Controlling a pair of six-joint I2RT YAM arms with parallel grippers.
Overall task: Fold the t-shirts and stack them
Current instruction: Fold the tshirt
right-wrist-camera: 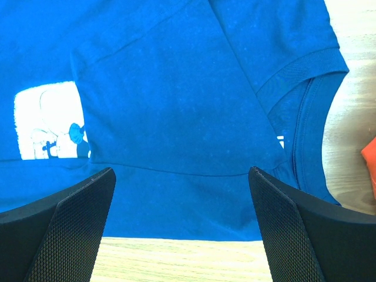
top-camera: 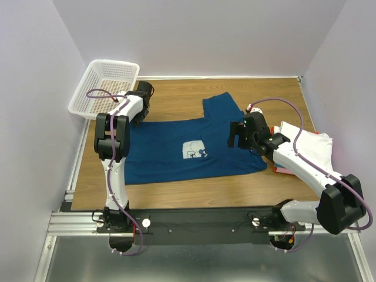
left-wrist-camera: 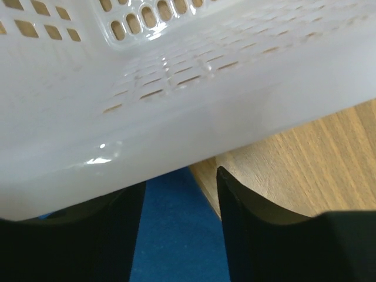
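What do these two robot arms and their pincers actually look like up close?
The left arm and right arm are smooth white shells linked by chunky black joints. A thin purple cable loops along each. The left gripper and right gripper are black with two wedge-shaped fingers. The right one's fingers have a fine mesh texture. No markings are visible.

The left arm is extended forward with the elbow raised; the left tool (top-camera: 143, 93) is set at the far left, jaws partly parted. The right arm is folded inward; the right tool (top-camera: 235, 135) is pointed downward, jaws spread wide, nothing gripped.
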